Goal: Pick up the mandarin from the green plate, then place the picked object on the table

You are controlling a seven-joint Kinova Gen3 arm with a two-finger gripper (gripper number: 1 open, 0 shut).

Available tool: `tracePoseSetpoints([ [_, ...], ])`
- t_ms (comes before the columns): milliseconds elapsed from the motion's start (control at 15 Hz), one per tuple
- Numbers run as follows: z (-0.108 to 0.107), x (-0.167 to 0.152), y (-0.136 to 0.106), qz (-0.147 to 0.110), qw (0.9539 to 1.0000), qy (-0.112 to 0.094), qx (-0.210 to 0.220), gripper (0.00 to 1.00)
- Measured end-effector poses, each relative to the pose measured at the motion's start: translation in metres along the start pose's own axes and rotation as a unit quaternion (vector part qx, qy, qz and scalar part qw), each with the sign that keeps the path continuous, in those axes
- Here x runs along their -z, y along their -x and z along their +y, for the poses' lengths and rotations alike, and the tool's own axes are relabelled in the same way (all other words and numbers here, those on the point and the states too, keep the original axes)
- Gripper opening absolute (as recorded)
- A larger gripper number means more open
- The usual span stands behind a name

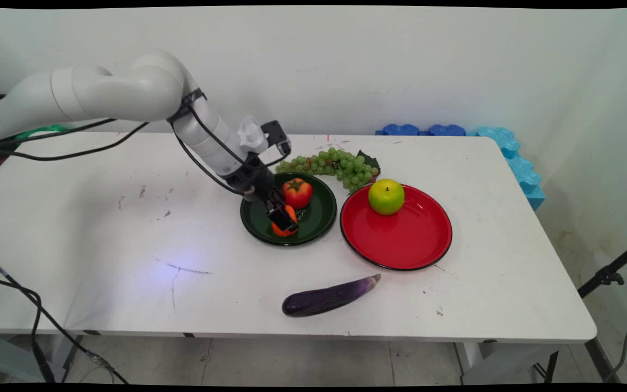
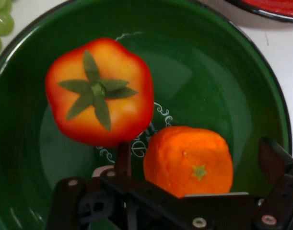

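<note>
Orange (image 2: 189,160) lies in the green plate (image 1: 321,218), on its near-left part, with the pincer (image 1: 285,219) lowered right over it. In the hand view the two fingers (image 2: 273,160) stand apart, one on either side of the orange, so the pincer is open around it; whether the pads touch the fruit I cannot tell. A tomato (image 1: 297,193) with a green leafy top sits in the same plate just behind the orange, close to it or touching it.

Green grapes (image 1: 340,164) with a dark leaf lie on the table (image 1: 101,245) just behind the green plate. To the right, almost touching the green plate, is a red plate (image 1: 406,239) with a green apple (image 1: 386,196) on its far edge. An eggplant (image 1: 327,297) lies near the table's front edge, well apart from the plates. Blue foam pieces (image 1: 509,147) lean at the far right corner by the wall.
</note>
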Motion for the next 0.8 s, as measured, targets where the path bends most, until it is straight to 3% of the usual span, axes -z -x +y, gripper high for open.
tracePoseSetpoints([
  [267, -0.001, -0.011, 0.001, -0.007, 1.0, -0.001, 0.003, 1.0],
  [333, -0.002, -0.014, 0.0, -0.007, 1.0, -0.001, 0.003, 0.0],
  [800, -0.001, -0.018, -0.002, -0.009, 1.0, -0.001, -0.003, 0.0],
])
